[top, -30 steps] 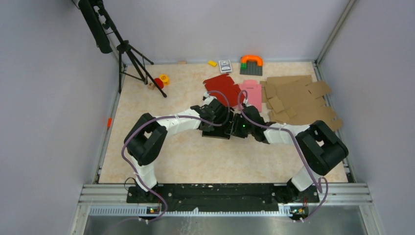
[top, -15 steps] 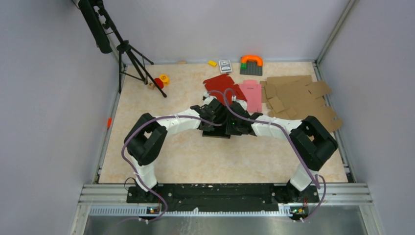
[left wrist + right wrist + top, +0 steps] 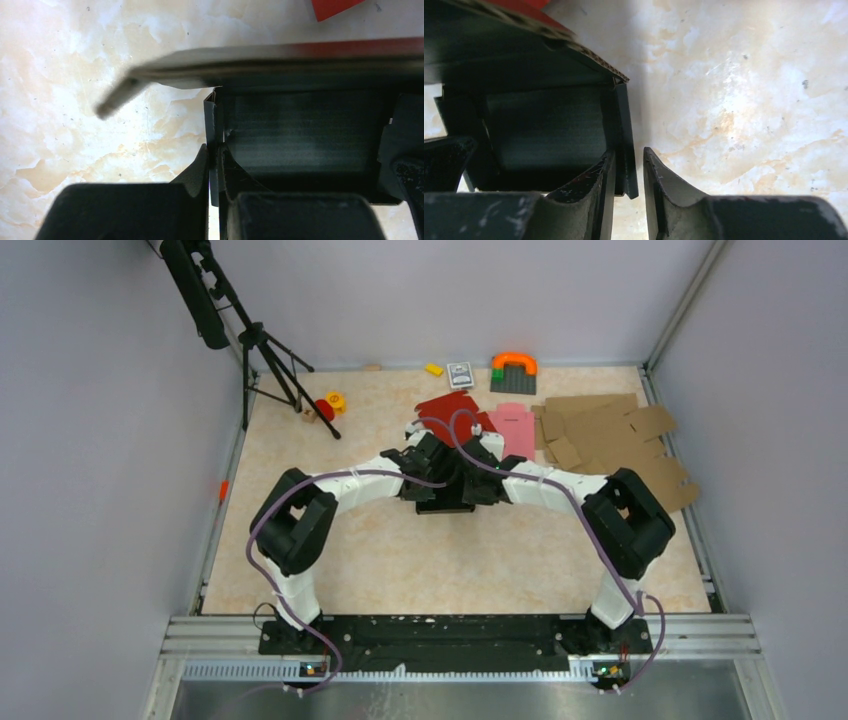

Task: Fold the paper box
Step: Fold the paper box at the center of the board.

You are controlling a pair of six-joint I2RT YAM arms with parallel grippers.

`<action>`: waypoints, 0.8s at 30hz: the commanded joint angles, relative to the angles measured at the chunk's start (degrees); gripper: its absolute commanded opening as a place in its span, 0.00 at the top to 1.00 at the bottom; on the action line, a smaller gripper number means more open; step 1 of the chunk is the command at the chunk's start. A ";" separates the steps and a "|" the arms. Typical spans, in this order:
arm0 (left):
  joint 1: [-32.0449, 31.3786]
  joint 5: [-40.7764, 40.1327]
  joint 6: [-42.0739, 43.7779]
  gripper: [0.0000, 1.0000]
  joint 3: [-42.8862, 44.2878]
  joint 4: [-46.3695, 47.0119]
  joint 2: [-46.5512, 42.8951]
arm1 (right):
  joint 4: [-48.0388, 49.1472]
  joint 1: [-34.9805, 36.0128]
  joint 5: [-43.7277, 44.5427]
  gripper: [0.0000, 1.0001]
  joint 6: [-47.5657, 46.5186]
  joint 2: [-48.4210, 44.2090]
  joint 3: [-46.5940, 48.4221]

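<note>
Black paper box (image 3: 440, 507) stands half-erected mid-frame on the counter (image 3: 400, 565); we note left gripper (image 3: 214, 160) clamped on one side wall, right gripper (image 3: 628, 155) slightly apart astride the other; next, we judge: pinch, square up.

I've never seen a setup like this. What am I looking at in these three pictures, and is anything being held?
Two robot arms are bolted at the near edge of a table. The wide picture looks down from above; the other two come from cameras on each wrist. Both arms meet over a black paper box, partly folded. The left hand is shut on one thin side wall. The right hand straddles the opposite wall, with a gap showing on one side, so it is not clamping yet. Behind lie a red blank, a pink blank, brown cardboard pieces and small toys; a tripod stands at far left.
</note>
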 commanded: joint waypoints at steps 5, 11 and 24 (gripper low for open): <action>-3.72 -1.12 1.72 1.00 0.18 -2.64 0.48 | 4.46 3.82 11.58 0.72 0.52 -3.23 -7.08; -3.72 -4.19 1.47 1.00 0.68 -4.54 -0.36 | 14.05 1.53 5.28 0.70 0.43 -6.28 -13.11; -3.72 -2.75 -4.51 1.00 -0.38 -7.89 -4.21 | 14.56 1.92 6.91 0.71 3.83 -6.85 -17.17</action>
